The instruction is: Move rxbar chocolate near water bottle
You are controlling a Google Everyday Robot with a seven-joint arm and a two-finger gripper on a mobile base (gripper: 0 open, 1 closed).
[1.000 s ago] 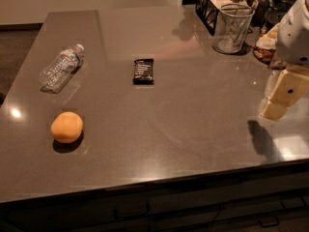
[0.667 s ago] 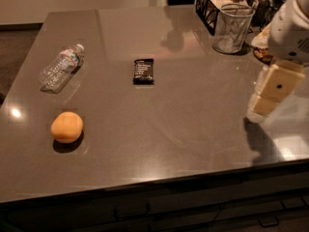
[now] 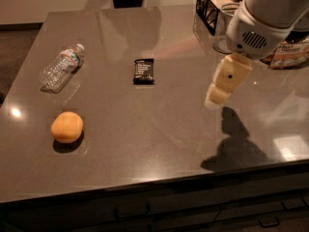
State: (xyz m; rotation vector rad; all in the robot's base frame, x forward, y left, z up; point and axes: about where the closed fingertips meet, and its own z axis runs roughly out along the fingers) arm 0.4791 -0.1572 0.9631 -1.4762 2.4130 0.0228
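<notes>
Cream-coloured and angled downward, the gripper claw (image 3: 213, 100) hangs over the right part of the grey table (image 3: 159, 149), off the surface (its shadow (image 3: 234, 146) falls on the tabletop just in front of it). Whether the claw is apart or together cannot be told. Left of the claw and a little farther back, well apart from it, the rxbar chocolate (image 3: 144, 71) lies flat on the table. Farther left again, beyond the bar, the water bottle (image 3: 61, 67) lies on its side with its white cap toward the back. Bar and bottle are well apart. An orange fruit (image 3: 67, 127) sits far to the claw's left, nearer the front edge. Behind the claw stand a cup (image 3: 221, 28) and a black wire basket (image 3: 207, 6).
</notes>
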